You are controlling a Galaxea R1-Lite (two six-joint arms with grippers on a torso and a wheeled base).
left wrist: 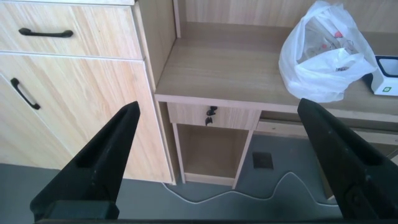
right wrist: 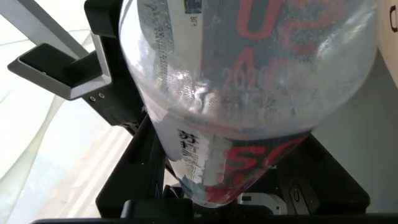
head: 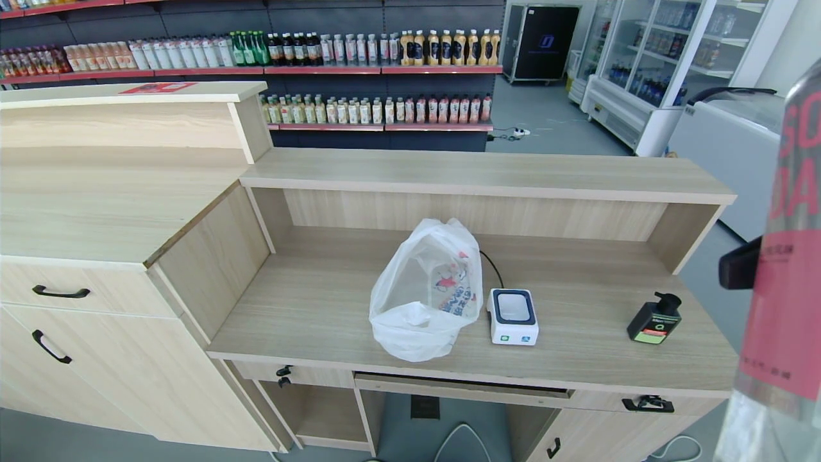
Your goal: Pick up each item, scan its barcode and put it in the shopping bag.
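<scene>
Step in hand, I judge: scan. Bottle [head: 786,256], clear round plastic with a red label, clamped in my right gripper [right wrist: 217,124], raised right of the counter [head: 321,308]. Next, its barcode must face the scanner [head: 513,314], a white box just beside the bag [head: 426,289] of thin crinkled film. Left gripper [left wrist: 217,155] spread wide, empty, low.

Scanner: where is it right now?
Head view: the scanner sits on the desk near its front edge, just right of the shopping bag, with the black pump bottle farther right.
</scene>
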